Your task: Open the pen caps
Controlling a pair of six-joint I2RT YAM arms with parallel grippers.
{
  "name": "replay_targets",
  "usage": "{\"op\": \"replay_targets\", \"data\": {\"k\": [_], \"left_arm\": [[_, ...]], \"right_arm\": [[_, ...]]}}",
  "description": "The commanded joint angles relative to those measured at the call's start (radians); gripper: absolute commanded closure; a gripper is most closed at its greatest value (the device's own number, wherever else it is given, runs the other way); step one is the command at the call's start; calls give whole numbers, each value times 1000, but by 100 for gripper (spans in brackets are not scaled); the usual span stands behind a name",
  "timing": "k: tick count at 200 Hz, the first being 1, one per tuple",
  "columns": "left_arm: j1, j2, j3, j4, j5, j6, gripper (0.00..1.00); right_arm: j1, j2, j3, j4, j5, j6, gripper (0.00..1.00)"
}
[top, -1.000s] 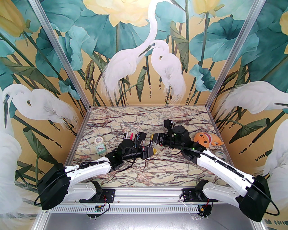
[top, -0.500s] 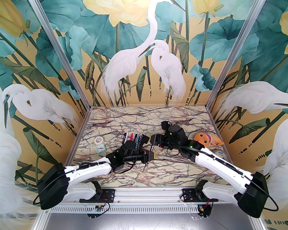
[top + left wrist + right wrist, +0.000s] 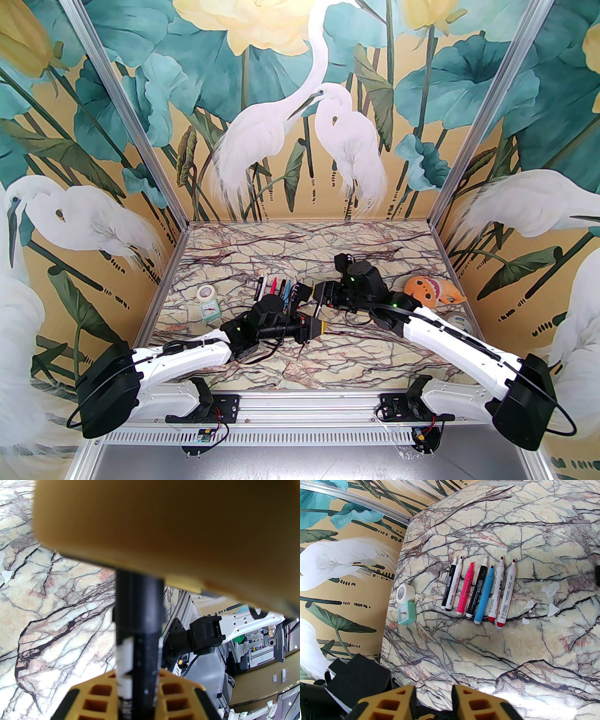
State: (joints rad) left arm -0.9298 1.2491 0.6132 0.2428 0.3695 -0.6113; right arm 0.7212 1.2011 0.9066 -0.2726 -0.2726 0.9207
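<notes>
The left claw (image 3: 138, 688) pinches a slim black plastic marker (image 3: 145, 658). Its short black cylindrical cap (image 3: 139, 597) sticks out ahead, at the right claw (image 3: 433, 693), whose closing I cannot tell. A weak, off-centre hold could let the cap slip.

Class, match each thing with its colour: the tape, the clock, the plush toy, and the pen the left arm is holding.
Things: 1 tape; 2 clock; 3 toy; 4 held pen.
Colours: a teal; b black; c orange; d white.
Pairs: 1-d, 2-a, 3-c, 4-b.
</notes>
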Motion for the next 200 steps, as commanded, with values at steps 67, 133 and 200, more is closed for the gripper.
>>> {"op": "replay_targets", "data": {"k": [67,133,200], "left_arm": [[-8,-45,15,-4,-14,18,100],[-21,0,42,-110,-59,61,100],[-60,1,77,-225,-148,98,100]], "right_arm": [[8,26,18,23,-5,27,78],[6,-32,5,12,69,12,89],[-2,-127,10,-109,261,43,93]]}}
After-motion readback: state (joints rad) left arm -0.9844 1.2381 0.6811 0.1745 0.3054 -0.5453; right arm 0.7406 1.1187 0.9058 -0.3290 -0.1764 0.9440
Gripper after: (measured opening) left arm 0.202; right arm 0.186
